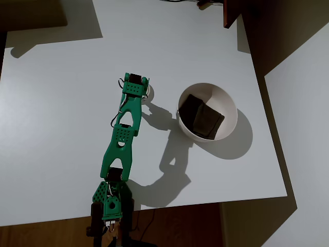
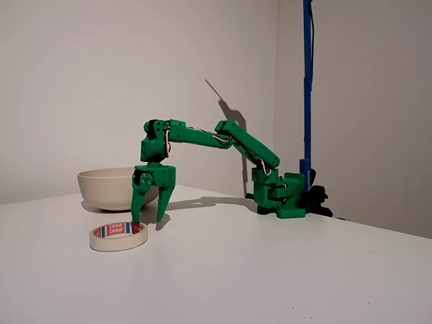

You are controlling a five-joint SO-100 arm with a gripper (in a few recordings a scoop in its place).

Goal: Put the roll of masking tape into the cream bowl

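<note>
A: Start with the overhead view; where is the roll of masking tape (image 1: 148,91)?

B: Mostly hidden under the head of the green arm (image 1: 123,136); only a pale curved edge shows just right of the gripper (image 1: 134,87), lying on the white desk (image 1: 61,103); I cannot tell from above how far the fingers are spread.

A: And the cream bowl (image 1: 207,111)?

B: To the right of the gripper, apart from it, with bare desk and the arm's shadow between; it is round, mouth up, with dark brown square pieces (image 1: 201,117) inside; it sits near the desk's right edge, while the left half of the desk lies open.

A: Now the fixed view.

B: The roll of masking tape (image 2: 119,236) lies flat on the desk (image 2: 270,270), its hole facing straight up, so its axis is vertical; it is a low off-white ring with a wide open centre and red-and-white print on the inner core; the gripper (image 2: 148,219) points straight down at the ring's far rim; the fingers (image 2: 137,202) are parted into a clear gap and hold nothing; whether a tip touches the ring I cannot tell.

A: The bowl here?

B: The cream bowl (image 2: 108,185) stands behind the gripper, partly covered by it; open desk spreads in front and to the right of the tape.
</note>
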